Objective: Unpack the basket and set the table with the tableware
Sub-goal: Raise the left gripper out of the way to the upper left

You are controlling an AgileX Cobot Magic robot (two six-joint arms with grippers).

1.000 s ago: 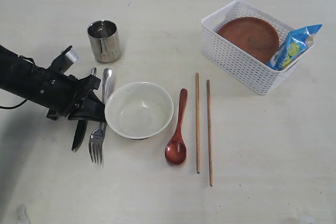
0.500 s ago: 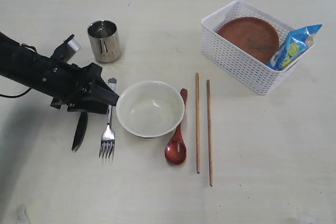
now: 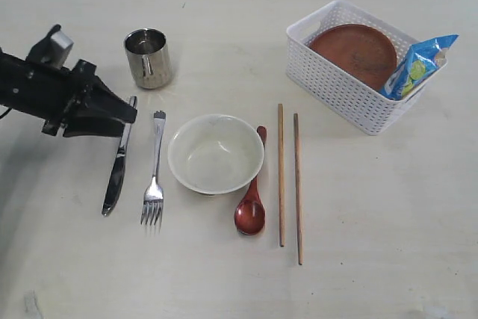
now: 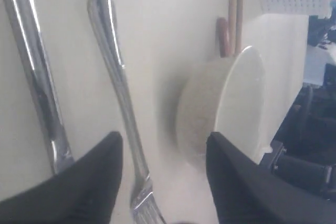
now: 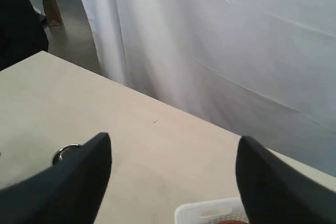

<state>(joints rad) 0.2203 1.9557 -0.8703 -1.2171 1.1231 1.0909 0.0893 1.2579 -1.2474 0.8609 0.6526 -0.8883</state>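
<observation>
Fingers [image 4: 89, 182] spread and empty on left gripper [image 3: 123, 113] by the knife [image 3: 116, 169]; right gripper [image 5: 173, 140] likewise parted. Fork [image 3: 154, 169], bowl [image 3: 216, 155], spoon [image 3: 252, 199], chopsticks [image 3: 281, 177] line the table [image 3: 373, 207]; plate [image 3: 352, 46] sits in basket [image 3: 328, 84], far right.

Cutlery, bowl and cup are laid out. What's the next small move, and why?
Probably lower the open right gripper toward the basket for the brown plate: it is the only tableware still in the basket, beside the snack packet, and the basket sits on that arm's side. The left gripper is open and empty, far across the table.
</observation>
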